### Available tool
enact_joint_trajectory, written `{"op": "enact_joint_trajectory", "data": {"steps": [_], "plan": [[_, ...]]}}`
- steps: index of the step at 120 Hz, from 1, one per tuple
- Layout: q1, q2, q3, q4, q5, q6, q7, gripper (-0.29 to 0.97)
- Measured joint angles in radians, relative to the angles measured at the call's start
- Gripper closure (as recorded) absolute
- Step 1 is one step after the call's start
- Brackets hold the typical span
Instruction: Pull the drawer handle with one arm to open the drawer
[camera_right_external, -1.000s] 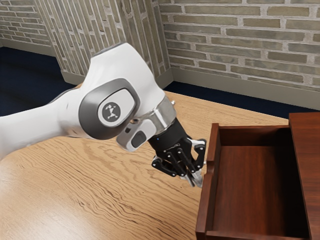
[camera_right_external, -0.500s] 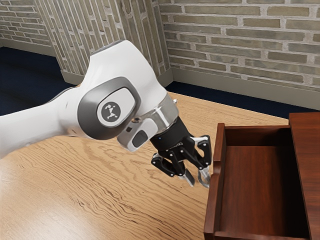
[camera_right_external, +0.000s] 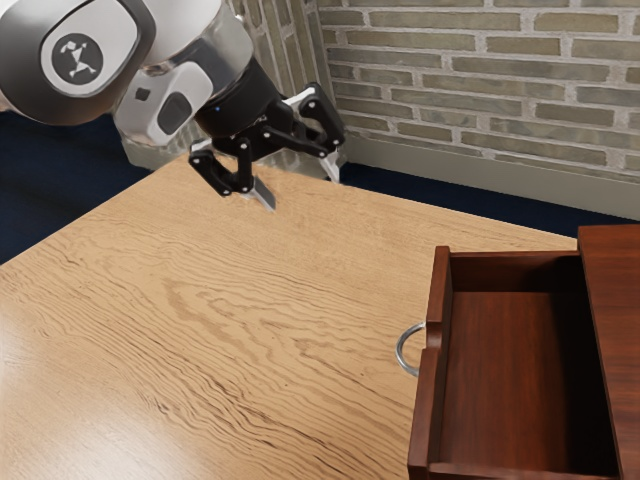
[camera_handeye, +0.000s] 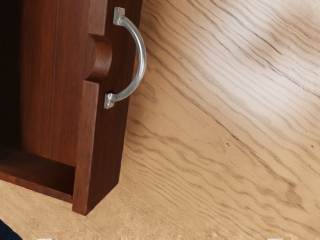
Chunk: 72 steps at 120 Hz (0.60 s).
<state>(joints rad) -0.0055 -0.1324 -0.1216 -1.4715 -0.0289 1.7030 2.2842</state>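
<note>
we hold our pincer (camera_right_external: 298, 185) high above the worktop (camera_right_external: 200, 330), its fingers (camera_right_external: 262, 194) spread apart on nothing — well apart from the drawer (camera_right_external: 430, 400), which stands pulled open at the exterior view's right, its curved handle (camera_right_external: 405, 352) free.

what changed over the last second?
Gripper let go of the handle, opened, then lifted away toward the exterior view's upper left. Drawer slid slightly back in at release. Since then it has stayed open and the handle is free.
</note>
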Motion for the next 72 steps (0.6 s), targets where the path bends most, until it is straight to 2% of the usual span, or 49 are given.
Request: {"op": "enact_joint_trajectory", "data": {"steps": [11,21,30,36,47,72], "plan": [[0.028,0.033,-0.005,0.079,0.077,-0.131,-0.197,0.08],[0.093,0.041,-0.011,0.095,0.1,-0.211,-0.355,0.06],[0.149,0.046,-0.074,0.124,0.131,-0.26,-0.479,0.04],[0.129,0.052,-0.103,0.143,0.156,-0.284,-0.552,0.03],[0.089,0.055,-0.104,0.151,0.171,-0.315,-0.669,0.02],[0.118,0.055,-0.061,0.153,0.171,-0.351,-0.876,0.01]]}}
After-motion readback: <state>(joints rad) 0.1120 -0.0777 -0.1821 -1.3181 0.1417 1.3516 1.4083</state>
